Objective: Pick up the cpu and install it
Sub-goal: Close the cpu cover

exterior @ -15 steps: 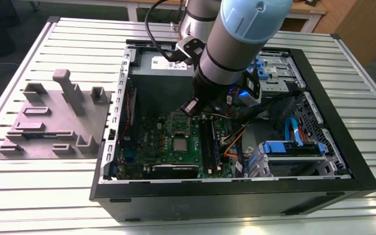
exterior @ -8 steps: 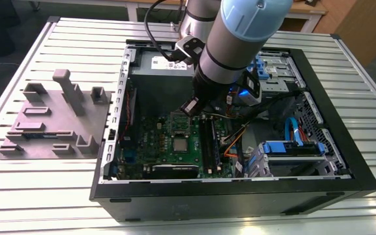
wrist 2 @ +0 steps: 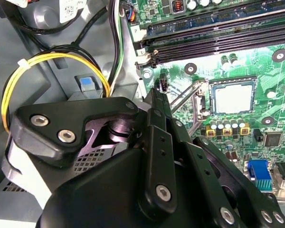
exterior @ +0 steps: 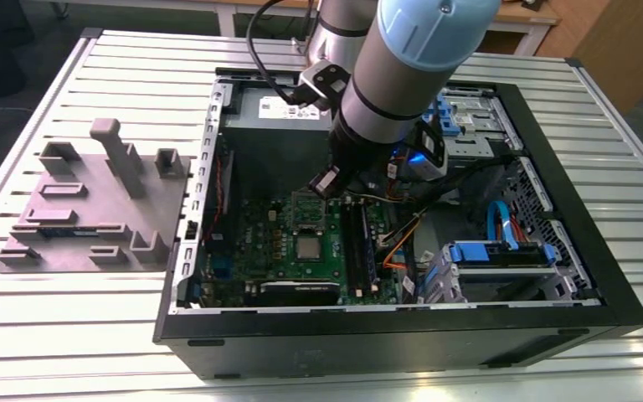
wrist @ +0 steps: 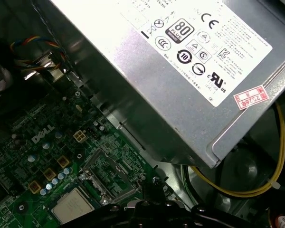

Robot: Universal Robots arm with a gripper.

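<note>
Cpu [exterior: 307, 245] sits in its socket, just below the hand [exterior: 333, 180].
Second wrist view shows the fingers [wrist 2: 157, 102] pressed together, holding nothing.

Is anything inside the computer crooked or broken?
Nothing looks broken. The cpu lies flat and square in its socket on the motherboard. The socket's metal cover stands swung open beside it, which may just be part of fitting the chip. The pincer hangs above the board.

There was one open computer case [exterior: 400, 335] on the tabletop [exterior: 54, 335], one motherboard [exterior: 299, 243] holding one cpu [exterior: 307, 246], one power-supply box [wrist: 180, 71], one grey fixture block [exterior: 87, 209], and one robot arm [exterior: 394, 75].
</note>
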